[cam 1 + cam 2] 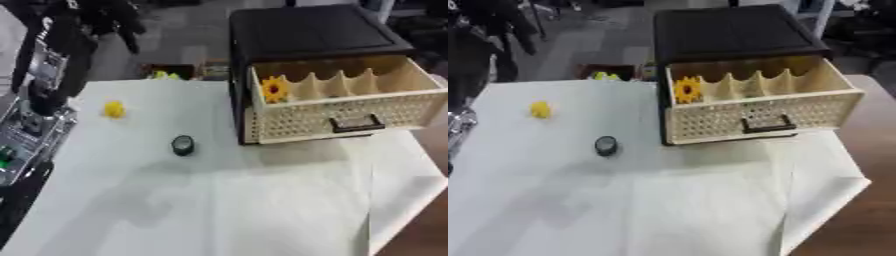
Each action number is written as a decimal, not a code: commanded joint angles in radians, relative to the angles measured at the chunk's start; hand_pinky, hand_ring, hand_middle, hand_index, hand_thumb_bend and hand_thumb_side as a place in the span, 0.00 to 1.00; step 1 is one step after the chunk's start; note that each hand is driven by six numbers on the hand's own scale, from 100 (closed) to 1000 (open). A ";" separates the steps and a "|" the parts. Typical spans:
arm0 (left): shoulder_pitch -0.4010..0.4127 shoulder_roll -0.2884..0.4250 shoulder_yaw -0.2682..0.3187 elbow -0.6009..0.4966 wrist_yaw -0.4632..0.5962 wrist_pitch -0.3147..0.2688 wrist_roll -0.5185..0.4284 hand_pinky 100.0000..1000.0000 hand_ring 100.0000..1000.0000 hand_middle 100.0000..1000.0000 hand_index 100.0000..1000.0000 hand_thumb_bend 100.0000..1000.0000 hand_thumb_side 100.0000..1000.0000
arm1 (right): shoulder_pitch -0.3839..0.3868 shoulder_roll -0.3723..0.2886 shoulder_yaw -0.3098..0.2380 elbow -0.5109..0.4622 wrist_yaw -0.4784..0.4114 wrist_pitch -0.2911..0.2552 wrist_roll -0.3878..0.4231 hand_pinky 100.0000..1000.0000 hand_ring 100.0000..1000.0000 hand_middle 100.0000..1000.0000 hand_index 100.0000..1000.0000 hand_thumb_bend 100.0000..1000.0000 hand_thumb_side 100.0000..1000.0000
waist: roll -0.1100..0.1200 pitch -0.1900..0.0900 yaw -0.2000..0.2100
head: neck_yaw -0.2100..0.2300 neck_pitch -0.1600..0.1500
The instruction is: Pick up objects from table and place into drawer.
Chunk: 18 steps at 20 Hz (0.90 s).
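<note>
A black drawer unit (pixel 306 35) stands at the back right of the table. Its cream lattice-front drawer (pixel 350 117) is pulled open. A yellow sunflower (pixel 275 89) lies in the drawer's leftmost compartment. On the white cloth sit a small yellow object (pixel 114 109) at the left and a small round black object (pixel 182 145) near the middle. My left arm (pixel 35 115), black and silver, runs along the left edge, well apart from both objects. Its hand is not clear enough to read. My right hand does not show.
The white cloth (pixel 710 200) covers most of the table, with brown tabletop (pixel 868 220) bare at the right. A box with something yellow-green (pixel 166 74) stands beyond the far edge, left of the drawer unit.
</note>
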 commanded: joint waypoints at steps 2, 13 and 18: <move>0.065 -0.009 0.054 -0.116 0.065 0.057 -0.013 0.37 0.57 0.58 0.75 0.00 0.92 | -0.029 -0.106 0.033 -0.016 0.008 0.013 0.063 0.00 0.28 0.26 0.61 1.00 0.49 | -0.001 -0.024 0.009 | 0.025 0.040; 0.319 -0.190 0.157 -0.142 0.155 0.214 -0.159 0.39 0.57 0.59 0.74 0.00 1.00 | -0.008 -0.208 0.139 -0.016 0.023 0.002 0.220 0.00 0.25 0.25 0.59 1.00 0.49 | -0.002 -0.033 0.038 | 0.012 0.060; 0.432 -0.249 0.216 -0.184 0.201 0.278 -0.228 0.40 0.57 0.59 0.73 0.01 1.00 | 0.012 -0.270 0.245 -0.016 -0.010 -0.019 0.289 0.00 0.28 0.28 0.63 1.00 0.49 | -0.011 -0.047 0.046 | -0.008 0.072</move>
